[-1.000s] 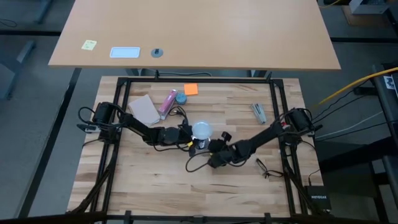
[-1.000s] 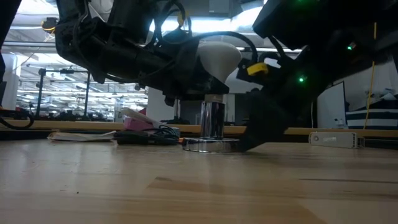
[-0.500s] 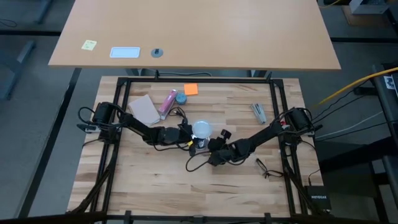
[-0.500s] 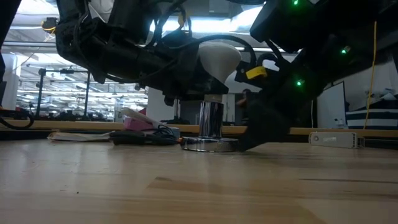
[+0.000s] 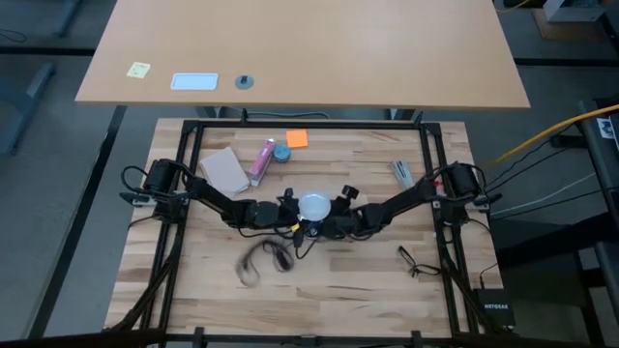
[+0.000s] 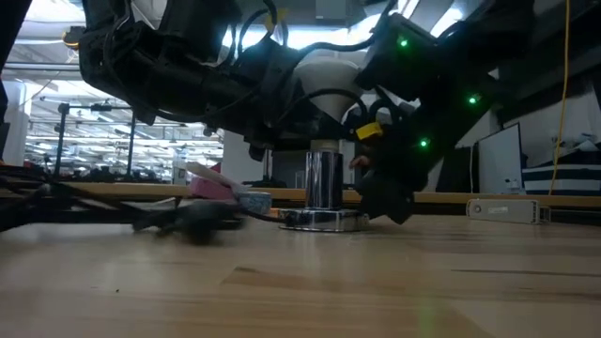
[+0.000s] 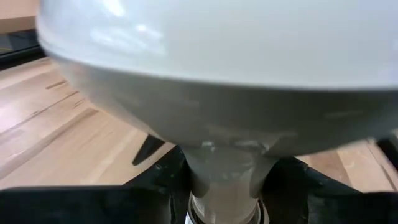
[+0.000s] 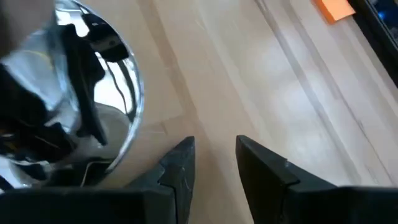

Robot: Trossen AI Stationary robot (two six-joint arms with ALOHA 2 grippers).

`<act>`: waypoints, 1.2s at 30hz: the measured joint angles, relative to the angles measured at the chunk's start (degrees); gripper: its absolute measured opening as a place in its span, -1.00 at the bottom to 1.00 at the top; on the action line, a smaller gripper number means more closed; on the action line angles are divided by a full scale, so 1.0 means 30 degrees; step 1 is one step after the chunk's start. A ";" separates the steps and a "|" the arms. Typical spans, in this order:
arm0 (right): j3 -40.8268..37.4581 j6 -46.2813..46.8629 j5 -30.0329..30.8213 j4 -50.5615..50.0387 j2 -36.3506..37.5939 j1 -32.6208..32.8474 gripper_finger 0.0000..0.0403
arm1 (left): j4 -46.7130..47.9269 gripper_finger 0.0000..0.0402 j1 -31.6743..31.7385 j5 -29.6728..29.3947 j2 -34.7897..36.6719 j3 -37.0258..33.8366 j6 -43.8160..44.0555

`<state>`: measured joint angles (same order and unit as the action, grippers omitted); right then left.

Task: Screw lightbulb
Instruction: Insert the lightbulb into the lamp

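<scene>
The frosted white lightbulb (image 5: 312,204) stands upright with its neck in the socket on top of the shiny silver lamp post (image 6: 324,178). The post rises from the round silver base (image 6: 319,221) on the table. My left gripper (image 5: 294,213) comes in from the table's left and is shut on the bulb (image 7: 205,62). My right gripper (image 5: 335,221) comes in from the right and sits low beside the base (image 8: 93,93). It is slightly open and empty (image 8: 214,163). The lamp's black cord (image 5: 259,261) lies looped on the table near the lamp. My left gripper pinches the bulb's narrow neck (image 7: 224,168) just above the socket, one finger (image 7: 163,183) on each side. The fingers come in level from the table's left, below the globe. The bulb stands upright on the lamp post, its neck down.
A tan block (image 5: 224,169), a pink object (image 5: 261,159), a small blue round object (image 5: 280,153) and an orange note (image 5: 296,138) lie at the far left. A metal tool (image 5: 402,174) and a small black item (image 5: 411,259) lie on the right.
My right gripper has gone toward the table's far edge and a little left, up beside the lamp base. The black cord has swung from the far side of my left arm to the near side, toward the table's near edge. My left gripper has kept its hold on the bulb.
</scene>
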<state>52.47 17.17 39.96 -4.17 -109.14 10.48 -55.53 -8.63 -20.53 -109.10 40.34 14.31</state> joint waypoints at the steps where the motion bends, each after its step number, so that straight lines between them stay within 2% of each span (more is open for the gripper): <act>1: 0.0000 -0.0384 -0.0219 -0.0006 0.0041 -0.0137 -0.40 | 0.0004 -0.30 0.0002 -0.0036 0.0000 0.0000 -0.0004; 9: -0.0001 -0.0725 -0.1418 -0.2083 0.1801 0.0057 -0.40 | 0.0015 -0.30 0.0039 -0.0435 0.0000 -0.0034 -0.0151; 16: 0.0022 0.1831 -0.3171 -0.1856 0.3491 0.1606 -0.40 | 0.0015 -0.30 0.0180 -0.0652 0.0000 -0.0015 -0.0226; 22: 0.0044 0.4628 -0.3673 -0.1959 0.3191 0.3374 -0.40 | 0.0015 -0.30 0.0192 -0.0686 -0.0006 -0.0015 -0.0317; 36: 0.0036 0.5279 -0.3100 -0.1150 0.1006 0.3823 -0.40 | -0.0022 -0.30 0.0192 -0.0716 -0.0007 -0.0015 -0.0294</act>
<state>52.58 33.01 30.66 -7.62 -106.12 21.96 -55.59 -8.05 -22.68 -109.12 40.29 13.42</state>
